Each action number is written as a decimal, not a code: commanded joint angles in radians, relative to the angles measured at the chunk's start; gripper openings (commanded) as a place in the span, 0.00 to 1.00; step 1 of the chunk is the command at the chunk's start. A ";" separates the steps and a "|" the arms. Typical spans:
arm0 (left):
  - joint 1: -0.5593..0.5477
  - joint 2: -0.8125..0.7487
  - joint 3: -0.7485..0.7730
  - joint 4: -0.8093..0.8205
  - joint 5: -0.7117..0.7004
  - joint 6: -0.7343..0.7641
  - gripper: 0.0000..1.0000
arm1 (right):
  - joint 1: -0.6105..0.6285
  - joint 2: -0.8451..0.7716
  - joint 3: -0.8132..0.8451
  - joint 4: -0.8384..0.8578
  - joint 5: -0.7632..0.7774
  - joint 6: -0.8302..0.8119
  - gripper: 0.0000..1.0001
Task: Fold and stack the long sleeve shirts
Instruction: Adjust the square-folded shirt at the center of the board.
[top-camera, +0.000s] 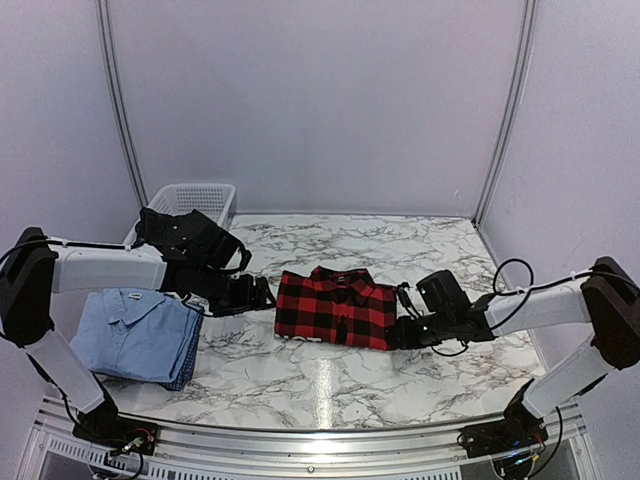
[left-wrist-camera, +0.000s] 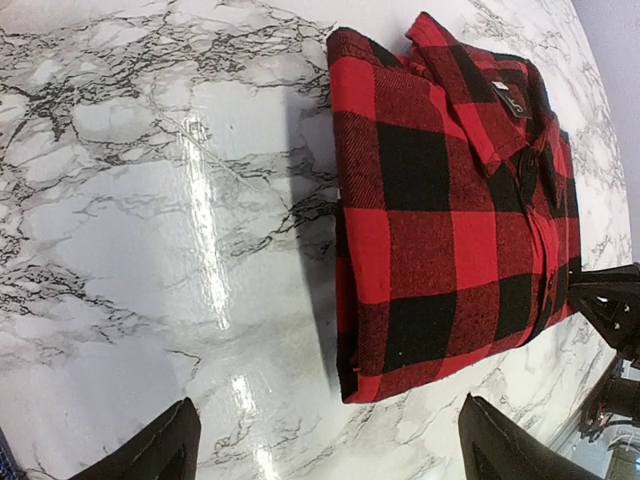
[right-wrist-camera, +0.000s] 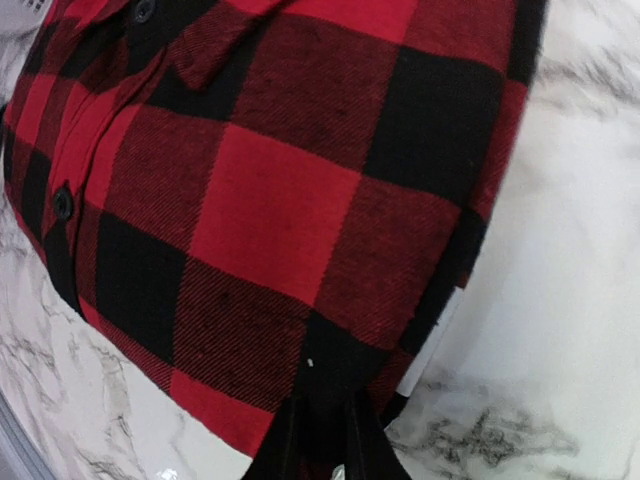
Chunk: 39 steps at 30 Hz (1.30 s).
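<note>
The red-and-black check flannel shirt (top-camera: 335, 305) lies folded at the middle of the marble table (top-camera: 300, 380), collar toward the back. My right gripper (top-camera: 401, 334) is at its right edge. In the right wrist view the fingers (right-wrist-camera: 290, 445) are pinched together on the shirt's (right-wrist-camera: 270, 190) near corner. My left gripper (top-camera: 263, 294) hovers just left of the flannel. Its two fingertips (left-wrist-camera: 180, 425) stand wide apart in the left wrist view, over bare table beside the shirt's (left-wrist-camera: 450, 230) corner. The light blue collared shirt (top-camera: 135, 335) lies folded at the front left.
A white mesh basket (top-camera: 190, 198) stands at the back left behind the left arm. White booth walls close in the table at the back and sides. A metal rail (top-camera: 300, 440) runs along the near edge.
</note>
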 joint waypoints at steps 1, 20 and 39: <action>-0.005 0.005 0.038 0.031 0.013 0.003 0.92 | 0.006 -0.107 -0.037 -0.095 0.033 0.036 0.27; -0.063 0.175 0.062 0.114 0.078 -0.035 0.72 | -0.259 0.203 0.240 0.085 -0.109 -0.024 0.49; -0.189 0.084 -0.020 0.071 -0.069 -0.185 0.43 | -0.254 0.268 0.393 -0.072 -0.029 -0.161 0.52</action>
